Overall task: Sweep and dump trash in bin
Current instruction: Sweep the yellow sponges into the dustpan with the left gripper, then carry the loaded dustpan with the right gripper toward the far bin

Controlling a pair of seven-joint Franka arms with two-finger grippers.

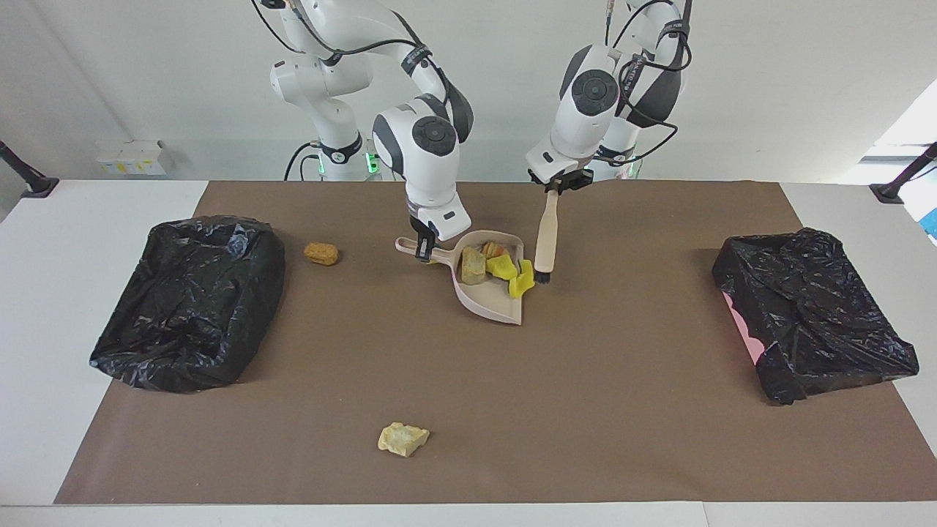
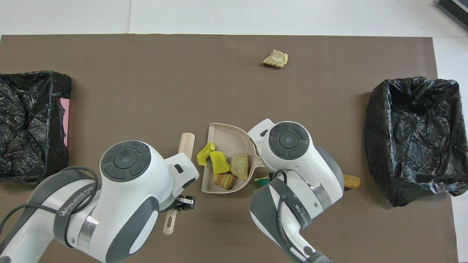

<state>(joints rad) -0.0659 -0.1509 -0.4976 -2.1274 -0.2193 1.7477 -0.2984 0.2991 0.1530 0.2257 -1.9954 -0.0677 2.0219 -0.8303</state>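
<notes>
White table [image 1: 44, 307] under brown mat [image 1: 585, 380]; on mat: two black-bagged bins [image 1: 190, 300] [image 1: 812, 315] at ends; beige chunk [image 1: 402, 438]; brown nugget [image 1: 321, 253]; dustpan [image 1: 492, 300] mid-mat.
</notes>
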